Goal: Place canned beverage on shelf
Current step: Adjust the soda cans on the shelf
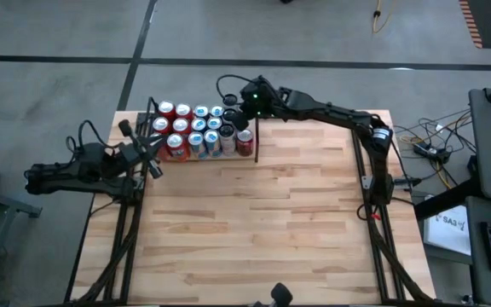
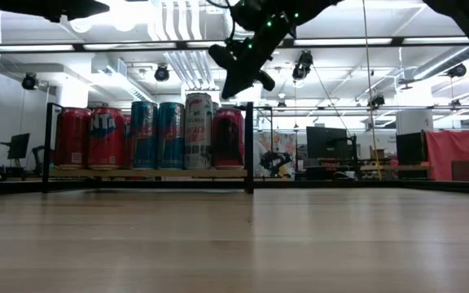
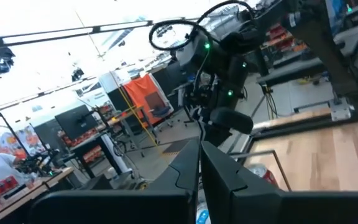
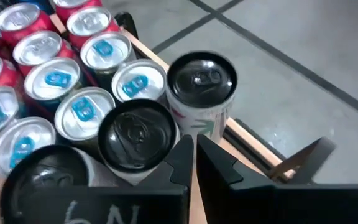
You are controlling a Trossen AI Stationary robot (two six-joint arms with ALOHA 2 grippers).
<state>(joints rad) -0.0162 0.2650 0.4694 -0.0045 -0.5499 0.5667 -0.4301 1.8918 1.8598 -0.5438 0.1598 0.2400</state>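
Black-lidded white beverage can (image 4: 202, 93) is standing at the far right corner of the black-framed, wood-floored shelf (image 1: 255, 141), just below the right tool (image 4: 193, 149), whose fingers are pressed together, gripping nothing.

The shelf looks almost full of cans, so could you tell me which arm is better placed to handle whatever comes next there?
Probably the right. Its gripper hovers shut over the cans at the shelf's back corner, holding nothing. The left gripper waits shut beside the shelf's outer end.

Grey concrete floor (image 1: 314, 34); bright ceiling lights (image 2: 129, 12); monitors (image 2: 328, 142) behind; red cloth (image 2: 458, 150) right.
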